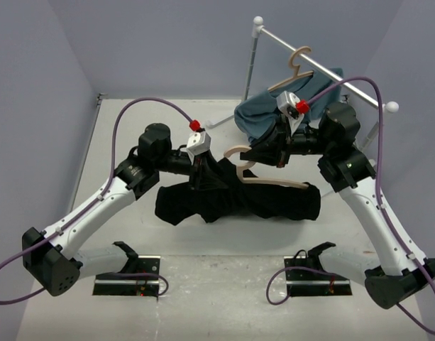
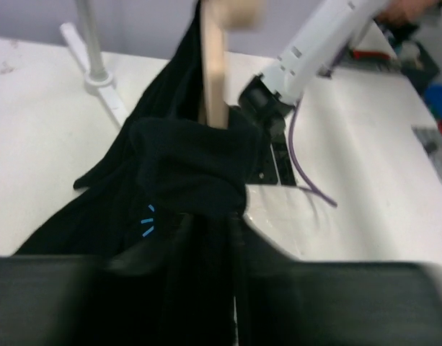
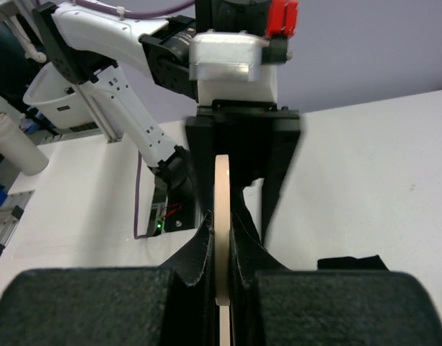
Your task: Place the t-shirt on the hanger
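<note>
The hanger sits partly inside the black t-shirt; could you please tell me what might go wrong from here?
One shoulder of the hanger lies bare on top of the t-shirt, so the shirt could hang lopsided or slide off.
The left gripper meets only bunched fabric, and its hold is unclear; the shirt may slump away.
The right gripper, clamped on the hanger, works close to the teal shirt and might snag it.
</note>
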You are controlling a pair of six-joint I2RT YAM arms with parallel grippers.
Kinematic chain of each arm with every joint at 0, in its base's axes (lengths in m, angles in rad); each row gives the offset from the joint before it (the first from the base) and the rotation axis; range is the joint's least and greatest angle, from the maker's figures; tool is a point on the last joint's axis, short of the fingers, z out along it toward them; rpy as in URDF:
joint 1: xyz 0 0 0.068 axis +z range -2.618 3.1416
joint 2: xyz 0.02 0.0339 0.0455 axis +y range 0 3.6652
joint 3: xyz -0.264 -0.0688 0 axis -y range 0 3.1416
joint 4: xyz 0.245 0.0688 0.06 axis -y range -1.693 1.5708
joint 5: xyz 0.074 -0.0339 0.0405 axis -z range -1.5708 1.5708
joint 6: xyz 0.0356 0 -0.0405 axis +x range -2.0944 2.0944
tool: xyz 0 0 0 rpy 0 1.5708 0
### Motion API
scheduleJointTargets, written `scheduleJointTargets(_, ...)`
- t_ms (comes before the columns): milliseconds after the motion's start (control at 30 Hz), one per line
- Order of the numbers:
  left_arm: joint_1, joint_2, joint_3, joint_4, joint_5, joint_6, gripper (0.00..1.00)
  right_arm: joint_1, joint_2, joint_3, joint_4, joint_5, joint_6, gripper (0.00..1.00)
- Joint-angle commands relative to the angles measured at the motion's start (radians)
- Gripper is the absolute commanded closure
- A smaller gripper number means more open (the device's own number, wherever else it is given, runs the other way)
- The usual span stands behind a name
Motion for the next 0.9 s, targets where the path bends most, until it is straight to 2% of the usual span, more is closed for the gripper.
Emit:
scheduleJointTargets(0, 0.033, -0.041, 0.066, -0.038, -0.284, -0.038, 0.00, -0.012, -0.074, -0.039, 0.056, 0.114, 0.024, 1.00)
scheduleJointTargets(100, 0.061, -0.151, 0.018, -0.028, -0.493, -0.096, 0.00, -0.065, -0.107, -0.034, 0.049, 0.146, 0.066, 1.00)
scheduleJointTargets(200, 0.061, -0.340, -0.145, 0.056, -0.782, -0.163, 0.00, -0.118, -0.134, -0.006, 0.035, 0.149, 0.099, 1.00)
scheduleJointTargets(267, 0.060, -0.478, -0.270, 0.131, -0.871, -0.205, 0.00, -0.137, -0.137, 0.023, 0.000, 0.155, 0.093, 1.00)
scheduleJointTargets(367, 0.061, -0.662, -0.449, 0.223, -0.918, -0.254, 0.00, -0.158, -0.140, 0.055, -0.045, 0.143, 0.091, 1.00)
scheduleJointTargets(467, 0.061, -0.747, -0.580, 0.276, -0.984, -0.286, 0.00, -0.166, -0.143, 0.087, -0.066, 0.131, 0.104, 1.00)
scheduleJointTargets(600, 0.061, -0.745, -0.648, 0.326, -0.990, -0.265, 0.03, -0.169, -0.146, 0.133, -0.099, 0.146, 0.113, 1.00)
scheduleJointTargets(700, 0.061, -0.714, -0.656, 0.361, -0.926, -0.241, 0.05, -0.169, -0.138, 0.160, -0.113, 0.129, 0.114, 1.00)
scheduleJointTargets(733, 0.061, -0.699, -0.662, 0.378, -0.884, -0.237, 0.09, -0.169, -0.137, 0.171, -0.115, 0.125, 0.120, 1.00)
scheduleJointTargets(800, 0.061, -0.639, -0.664, 0.421, -0.863, -0.236, 0.36, -0.169, -0.129, 0.183, -0.111, 0.105, 0.140, 1.00)
scheduleJointTargets(867, 0.060, -0.601, -0.656, 0.426, -0.884, -0.227, 0.85, -0.169, -0.130, 0.186, -0.110, 0.100, 0.147, 1.00)
